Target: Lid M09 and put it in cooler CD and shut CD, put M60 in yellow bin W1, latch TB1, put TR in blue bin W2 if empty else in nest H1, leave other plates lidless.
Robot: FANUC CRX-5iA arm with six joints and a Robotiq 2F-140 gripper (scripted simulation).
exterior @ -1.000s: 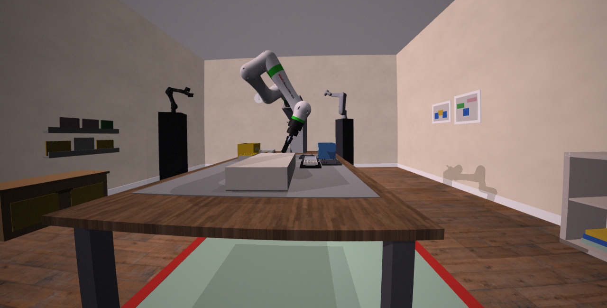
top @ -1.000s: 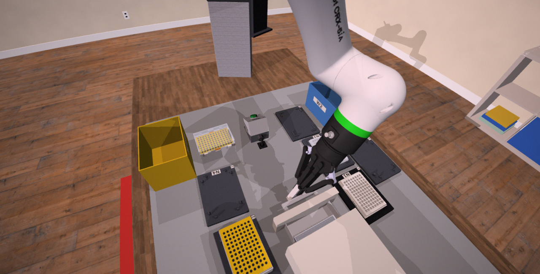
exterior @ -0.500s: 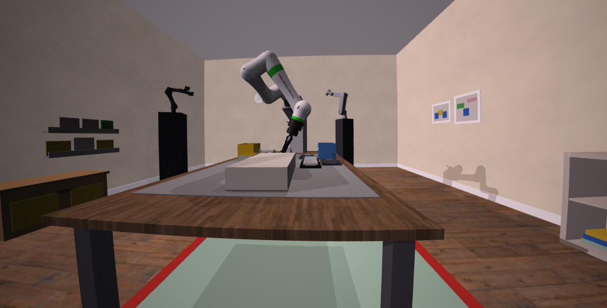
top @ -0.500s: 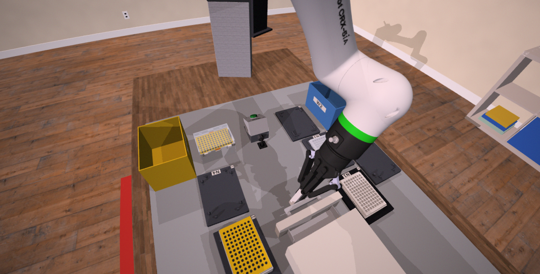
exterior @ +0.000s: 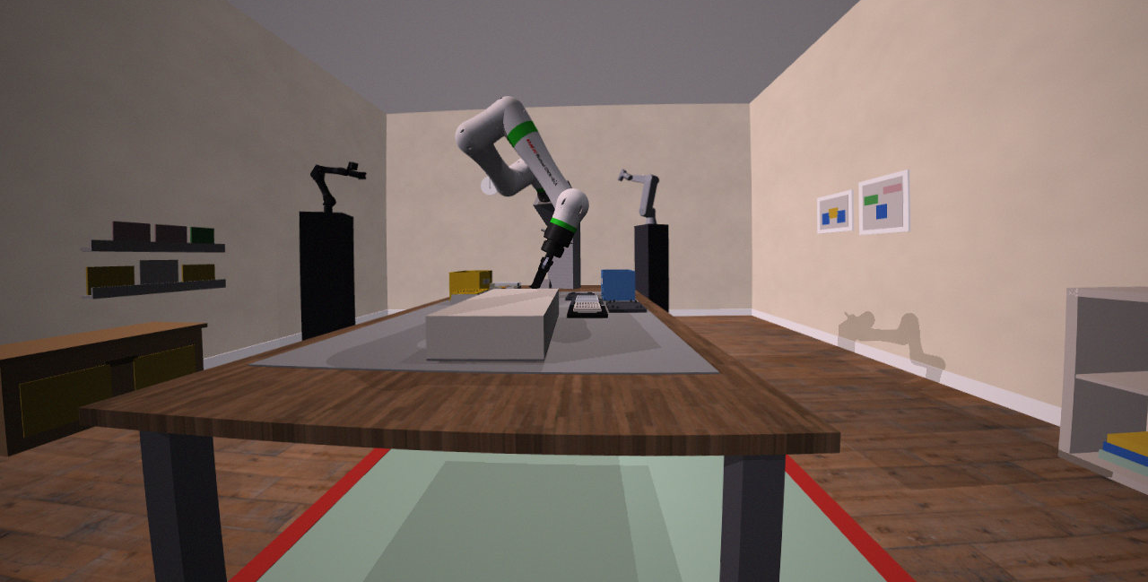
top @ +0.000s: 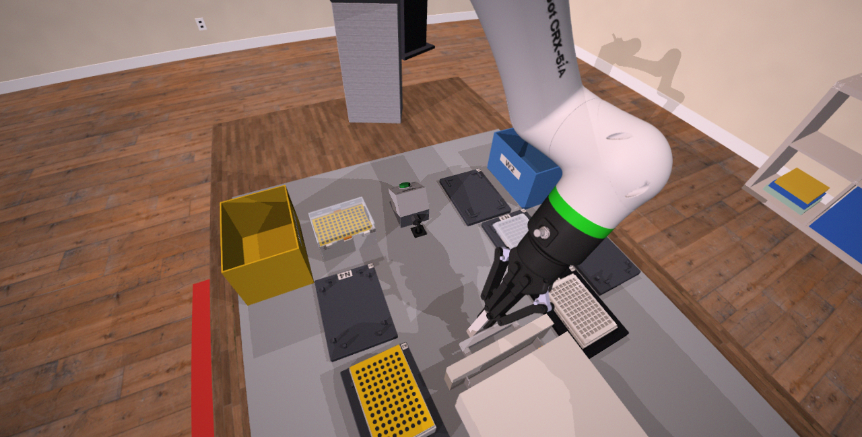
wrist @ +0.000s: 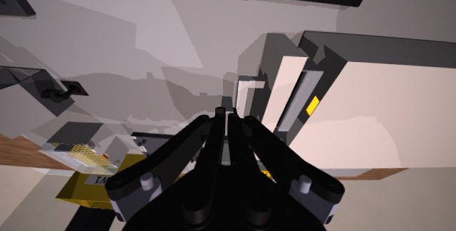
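Note:
My gripper (top: 480, 324) is shut and empty, with its tips against the small white handle (wrist: 249, 93) of the cooler CD's drawer front (top: 500, 350). The drawer stands open by only a narrow gap. In the wrist view a thin grey strip of the lidded plate (wrist: 299, 100) shows in that gap, beside the cooler housing (wrist: 374, 117). The white plate M60 (top: 581, 310) sits in its nest N1, right of my gripper. Nest N4 (top: 354, 310) is empty. The yellow bin W1 (top: 262, 241) stands at the left.
The tip rack TR (top: 390, 395), yellow-topped, sits in its nest at the front. Tip box TB1 (top: 341, 221) stands between W1 and the green DONE key (top: 405, 184). The blue bin W2 (top: 521, 165) is at the back. Another white plate (top: 511, 229) lies behind my wrist.

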